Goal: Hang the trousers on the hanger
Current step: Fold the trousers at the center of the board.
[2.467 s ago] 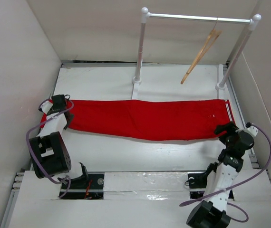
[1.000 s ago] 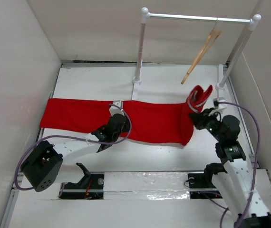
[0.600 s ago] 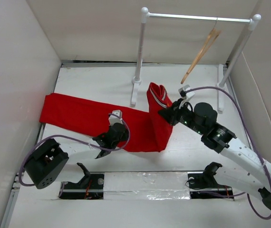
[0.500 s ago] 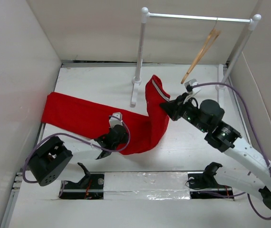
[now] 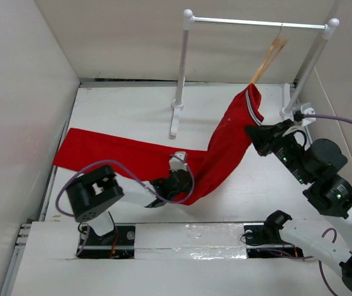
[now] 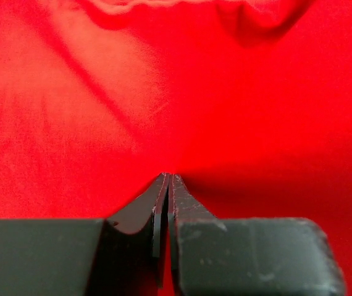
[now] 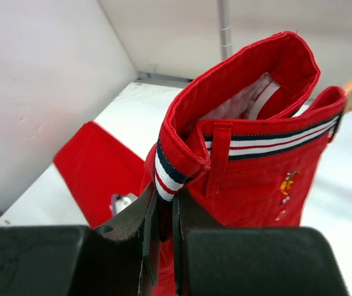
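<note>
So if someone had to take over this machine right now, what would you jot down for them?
Right gripper: shut on the waistband of the bright red fabric trousers, held up beside the slim light-brown wooden hanger, which hangs on the white metal rail.
Left gripper: shut, tips against the red cloth; a pinch cannot be confirmed.
Done: waist end raised; the legs lie on the table.
Left: drape the trousers over the hanger.

The leg end of the trousers [image 5: 114,157] is laid flat on the white table [image 5: 126,105], where the clothes rail [image 5: 182,61] is stood.
</note>
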Controlling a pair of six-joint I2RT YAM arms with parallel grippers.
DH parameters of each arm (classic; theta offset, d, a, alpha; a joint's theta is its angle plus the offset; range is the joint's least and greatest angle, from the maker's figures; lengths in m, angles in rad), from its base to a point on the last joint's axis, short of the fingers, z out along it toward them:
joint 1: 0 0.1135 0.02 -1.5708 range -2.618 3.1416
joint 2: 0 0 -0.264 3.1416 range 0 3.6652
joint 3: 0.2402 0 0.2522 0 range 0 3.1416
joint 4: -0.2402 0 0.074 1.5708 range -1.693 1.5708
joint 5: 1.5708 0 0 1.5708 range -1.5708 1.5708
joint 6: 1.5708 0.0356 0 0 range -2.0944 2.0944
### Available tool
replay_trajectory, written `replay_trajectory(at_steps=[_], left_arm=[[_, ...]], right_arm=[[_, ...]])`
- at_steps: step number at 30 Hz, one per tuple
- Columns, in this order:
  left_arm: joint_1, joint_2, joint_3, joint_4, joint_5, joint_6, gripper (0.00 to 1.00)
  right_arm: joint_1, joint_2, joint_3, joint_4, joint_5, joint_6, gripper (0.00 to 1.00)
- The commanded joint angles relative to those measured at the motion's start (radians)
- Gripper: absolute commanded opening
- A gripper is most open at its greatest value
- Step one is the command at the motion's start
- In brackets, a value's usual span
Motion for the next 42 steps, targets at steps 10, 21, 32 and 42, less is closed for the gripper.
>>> replay_trajectory(at_steps=[10,21,32,42], left_arm=[[-0.141,0.581,0.859,-0.168,0.197,0.05,0.0],[0.031,-0.02,0.321,-0.159,-0.004,0.05,0.22],[0.428,-0.902,0.107,-0.478,0.028,0.106,0.25],[0.508,-1.165,0.305,-0.711,-0.107,0.168,0.28]], right_arm=[[-0.024,0.007,0.202,0.023,-0.029,-0.083,0.0],[0.053,0.245,0.262,0.186,-0.087,-0.085,0.0],[0.214,0.619,0.424,0.336,-0.033,-0.072,0.0],[0.39,1.221,0.714,0.483,-0.033,-0.013,0.29]])
